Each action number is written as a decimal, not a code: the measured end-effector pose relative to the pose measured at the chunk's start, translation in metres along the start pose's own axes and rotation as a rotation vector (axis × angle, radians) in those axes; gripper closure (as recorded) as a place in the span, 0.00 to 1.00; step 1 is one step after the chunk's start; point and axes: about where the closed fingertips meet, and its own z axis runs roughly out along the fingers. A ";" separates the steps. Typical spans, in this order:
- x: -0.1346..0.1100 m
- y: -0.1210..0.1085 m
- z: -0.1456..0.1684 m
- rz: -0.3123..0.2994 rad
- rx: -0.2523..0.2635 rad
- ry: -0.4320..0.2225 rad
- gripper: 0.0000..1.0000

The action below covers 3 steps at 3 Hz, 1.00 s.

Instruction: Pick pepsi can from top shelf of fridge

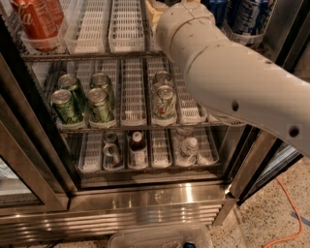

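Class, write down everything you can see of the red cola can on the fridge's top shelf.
The red cola can is glossy metal with white script; its top is out of frame. It stands upright in a white slotted tray at the left end of the top shelf. The gripper, mostly hidden behind the arm at the top edge, is well to its right, not touching it.

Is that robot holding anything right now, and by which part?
That cannot be told: the gripper is hidden behind the end of the arm, up at the top shelf beside the blue cans.
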 end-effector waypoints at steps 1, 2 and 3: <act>-0.004 0.000 -0.002 -0.004 -0.001 -0.008 1.00; -0.003 0.006 -0.013 0.002 -0.015 0.010 1.00; -0.001 0.009 -0.025 0.000 -0.025 0.028 1.00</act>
